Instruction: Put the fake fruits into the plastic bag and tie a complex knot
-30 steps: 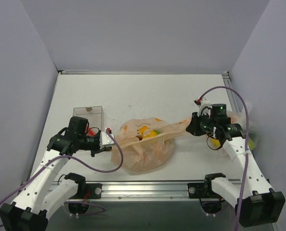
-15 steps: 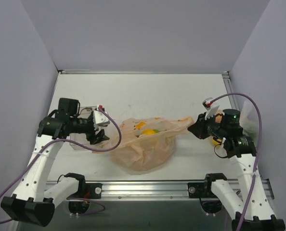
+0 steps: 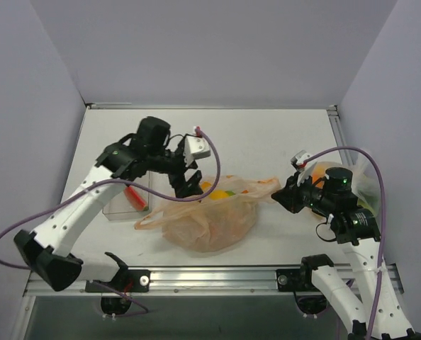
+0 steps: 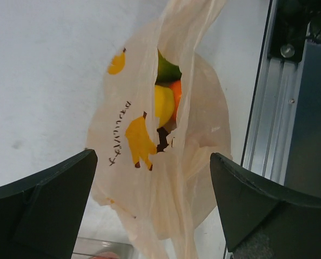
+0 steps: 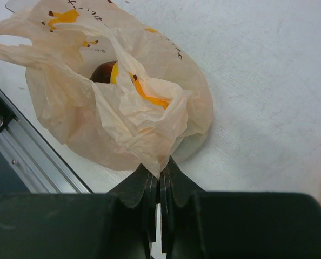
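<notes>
right gripper (image 5: 159, 175): clenched on a bunched strip of film at the right end of the plastic bag (image 3: 210, 216); the jaws are pressed together with the film fanning out ahead of them.
left gripper (image 4: 152, 162): released, fingers spread wide, holding nothing; it hovers over the bag's mouth.
plastic bag: slumped on the table (image 3: 267, 134) between the two arms, near the front rail, mouth gaping upward.
fake fruits (image 4: 163, 102): inside the bag; green, yellow, orange and a dark one show through the opening.
left handle (image 3: 147, 222): flat on the table at the bag's left, apart from both grippers.
knot: none visible; judged not yet begun.
clear tray (image 3: 122, 202): left of the bag, something red inside.
risk, slip or tear: a hard pull at the right pinch could stretch the thin film or draw it free.
risk, spill: tilting the open bag could roll fruits out.
risk, snag: the left arm's cable (image 3: 215, 170) hangs near the mouth.
</notes>
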`<move>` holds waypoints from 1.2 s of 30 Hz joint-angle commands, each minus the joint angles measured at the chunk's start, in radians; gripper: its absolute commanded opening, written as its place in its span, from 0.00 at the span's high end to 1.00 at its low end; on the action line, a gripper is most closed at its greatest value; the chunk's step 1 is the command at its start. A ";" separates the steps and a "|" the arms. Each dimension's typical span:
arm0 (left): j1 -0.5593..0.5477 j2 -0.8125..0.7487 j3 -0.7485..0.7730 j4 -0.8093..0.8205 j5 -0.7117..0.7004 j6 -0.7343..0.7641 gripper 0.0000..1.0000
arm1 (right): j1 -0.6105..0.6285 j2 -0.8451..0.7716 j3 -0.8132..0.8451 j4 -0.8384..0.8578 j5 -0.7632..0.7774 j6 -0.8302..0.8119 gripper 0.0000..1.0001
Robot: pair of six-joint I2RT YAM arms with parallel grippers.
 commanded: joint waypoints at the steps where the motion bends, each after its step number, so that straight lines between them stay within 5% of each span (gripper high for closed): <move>1: -0.075 0.071 -0.073 0.125 -0.109 -0.098 0.03 | 0.009 -0.010 -0.007 -0.004 -0.015 -0.044 1.00; 11: -0.226 0.175 -0.196 0.225 -0.191 -0.046 0.02 | 0.014 0.005 0.007 -0.001 0.037 -0.041 1.00; 18: -0.315 0.158 -0.366 0.306 -0.295 0.052 0.63 | 0.013 0.044 0.034 0.031 0.048 0.001 1.00; 19: -0.315 0.163 -0.374 0.311 -0.304 0.078 0.80 | 0.014 0.050 0.050 0.034 0.043 0.008 1.00; 21: -0.312 0.160 -0.384 0.314 -0.304 0.115 0.98 | 0.014 0.074 0.067 0.053 0.036 0.043 1.00; 24: -0.260 0.116 -0.389 0.329 -0.156 0.172 1.00 | 0.014 0.103 0.103 0.103 0.014 0.076 1.00; 29: -0.103 0.132 -0.299 0.299 0.085 0.160 1.00 | -0.010 0.093 0.110 0.119 -0.079 0.042 0.47; 33: -0.083 0.157 -0.242 0.222 0.194 0.245 1.00 | -0.056 -0.062 -0.019 0.107 -0.161 -0.167 0.28; 36: -0.088 0.152 -0.245 0.213 0.225 0.278 1.00 | -0.064 -0.166 -0.112 0.084 -0.156 -0.376 0.24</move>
